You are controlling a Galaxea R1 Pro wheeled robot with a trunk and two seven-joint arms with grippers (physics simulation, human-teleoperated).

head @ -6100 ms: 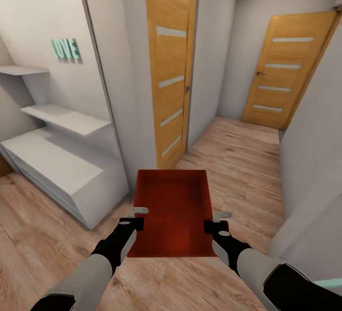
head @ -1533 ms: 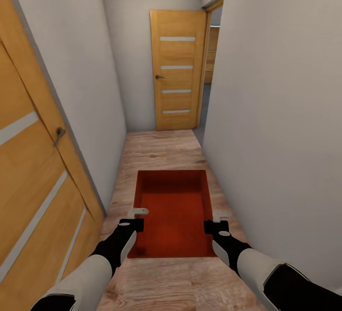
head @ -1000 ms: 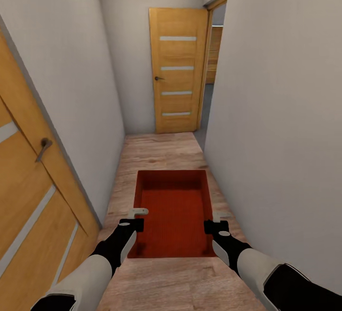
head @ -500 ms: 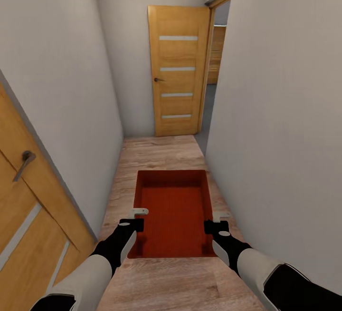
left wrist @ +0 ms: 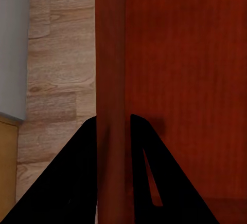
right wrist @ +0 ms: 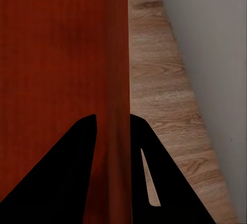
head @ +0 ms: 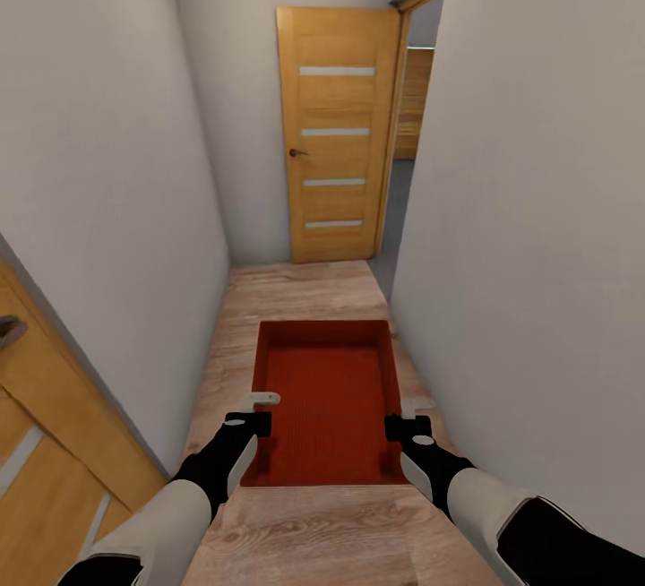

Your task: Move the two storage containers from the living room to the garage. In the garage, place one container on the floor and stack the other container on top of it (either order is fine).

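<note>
I carry one orange-red storage container in front of me, held level above the wood-plank floor of a narrow corridor. My left gripper is shut on its left wall, one finger inside and one outside. On the opposite wall, my right gripper is shut the same way. The box is topless and holds nothing.
Pale walls close in on both sides. An open wooden door stands against the corridor's end wall ahead, and an open doorway in the right wall beside it shows grey floor beyond. Another wooden door stands near my left.
The view has advanced down the corridor: the far door and right doorway are closer, and the near left door has slid out to the left. Both grippers keep their hold on the container.
</note>
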